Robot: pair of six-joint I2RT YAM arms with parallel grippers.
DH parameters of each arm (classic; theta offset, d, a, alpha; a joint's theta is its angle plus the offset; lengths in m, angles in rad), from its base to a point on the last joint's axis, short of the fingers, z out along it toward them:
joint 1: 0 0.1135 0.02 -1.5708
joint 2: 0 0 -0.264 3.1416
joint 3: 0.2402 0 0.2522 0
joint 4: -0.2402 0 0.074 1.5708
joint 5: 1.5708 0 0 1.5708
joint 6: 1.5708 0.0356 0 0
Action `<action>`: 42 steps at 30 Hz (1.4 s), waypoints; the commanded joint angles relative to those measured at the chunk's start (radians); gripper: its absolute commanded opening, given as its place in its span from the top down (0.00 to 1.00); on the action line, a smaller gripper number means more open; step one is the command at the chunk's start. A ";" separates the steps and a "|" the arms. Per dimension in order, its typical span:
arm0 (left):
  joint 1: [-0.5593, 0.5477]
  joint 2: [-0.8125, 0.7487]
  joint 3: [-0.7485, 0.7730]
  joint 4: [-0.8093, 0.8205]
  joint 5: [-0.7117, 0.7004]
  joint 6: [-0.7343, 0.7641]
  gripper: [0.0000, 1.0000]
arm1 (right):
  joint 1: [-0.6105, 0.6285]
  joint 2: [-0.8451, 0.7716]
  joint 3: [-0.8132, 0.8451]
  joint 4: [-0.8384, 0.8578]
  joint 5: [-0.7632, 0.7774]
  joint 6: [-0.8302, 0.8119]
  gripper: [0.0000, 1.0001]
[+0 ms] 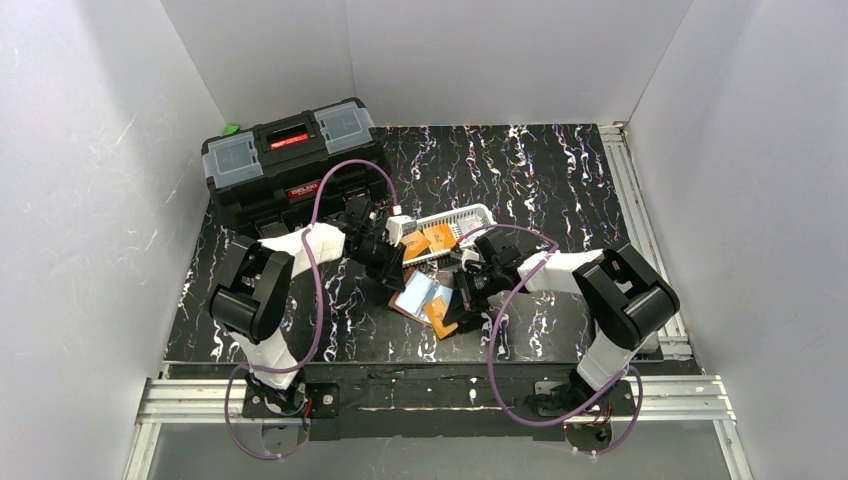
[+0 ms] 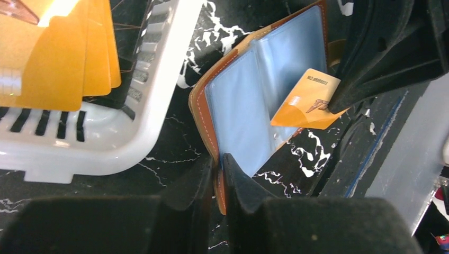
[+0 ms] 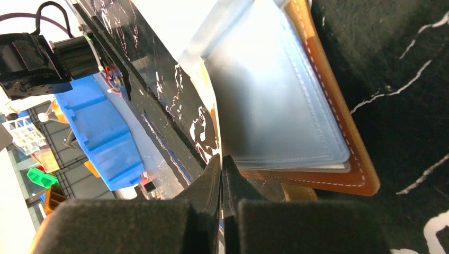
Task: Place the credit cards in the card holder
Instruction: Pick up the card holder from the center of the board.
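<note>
Nearest us, two arms [image 1: 262, 300] bend inward over one open card holder [image 1: 413, 293], white basket [image 1: 478, 212] and toolbox [image 1: 290, 160] behind.

Left wrist: left gripper [image 2: 219, 166] pinches the holder's brown edge; right gripper [image 2: 339, 103] clamps one credit card [image 2: 304, 103] over its sleeves; we count three credit cards [image 2: 58, 58] in the basket.

Right wrist: fingers [image 3: 204, 185] pressed together on that card.

The toolbox [image 1: 290, 160] is sitting at the far left of the table [image 1: 560, 170]. The basket [image 1: 470, 214] is standing to its right and a little nearer, with a stack of cards [image 1: 437, 239] lying inside it. The card holder [image 1: 418, 294] is lying spread on the table just in front of the basket, slightly apart from it. A single card [image 2: 306, 100] is held over the holder's right side. The left gripper [image 2: 222, 169] is pinching the holder's left edge, and the right gripper [image 3: 222, 169] is pinching the single card's outer edge.
</note>
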 commanded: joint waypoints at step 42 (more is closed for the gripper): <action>-0.003 -0.013 -0.197 0.367 0.224 -0.528 0.96 | -0.032 -0.058 -0.052 0.105 0.012 0.043 0.99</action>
